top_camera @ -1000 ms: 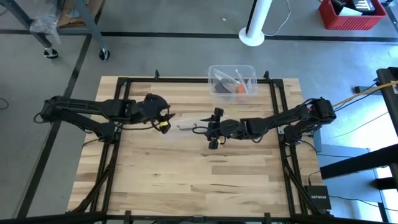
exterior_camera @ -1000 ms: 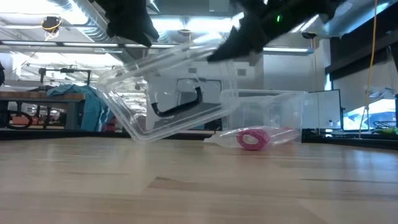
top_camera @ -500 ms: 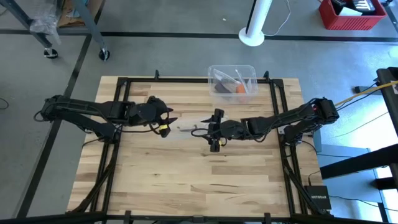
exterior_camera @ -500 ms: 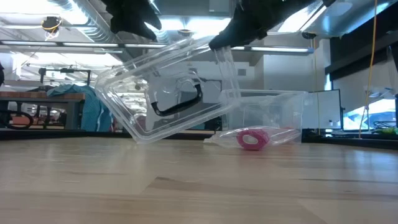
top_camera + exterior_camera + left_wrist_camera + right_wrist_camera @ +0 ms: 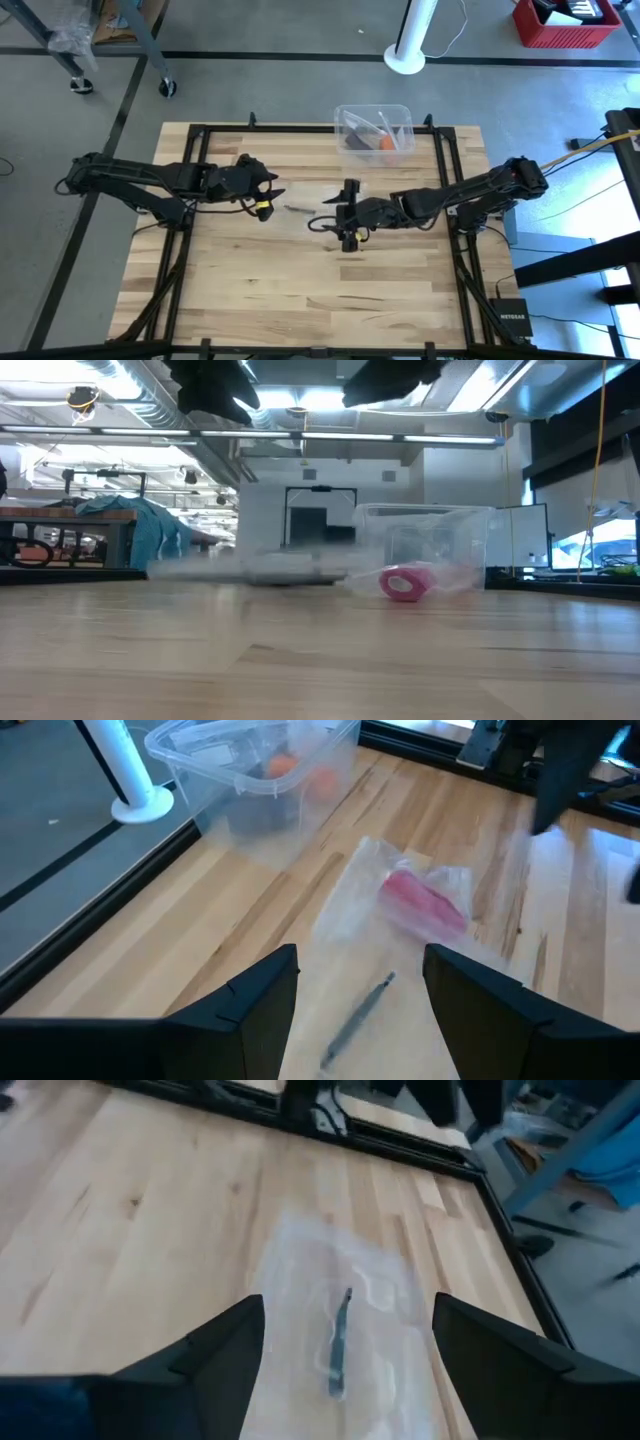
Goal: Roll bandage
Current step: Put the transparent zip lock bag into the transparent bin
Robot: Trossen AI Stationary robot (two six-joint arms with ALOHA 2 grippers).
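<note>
Centrally, the bandage (image 5: 424, 903) (a pink roll inside a clear bag (image 5: 370, 895)) lies on the table (image 5: 300, 290) under the right gripper (image 5: 322, 222), both grippers with fingers apart.

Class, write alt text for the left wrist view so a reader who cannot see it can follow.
A pink bandage roll lies inside a small clear bag on the wooden table, ahead of the left end effector and its open fingers. A clear box stands at the table's edge beyond.
</note>
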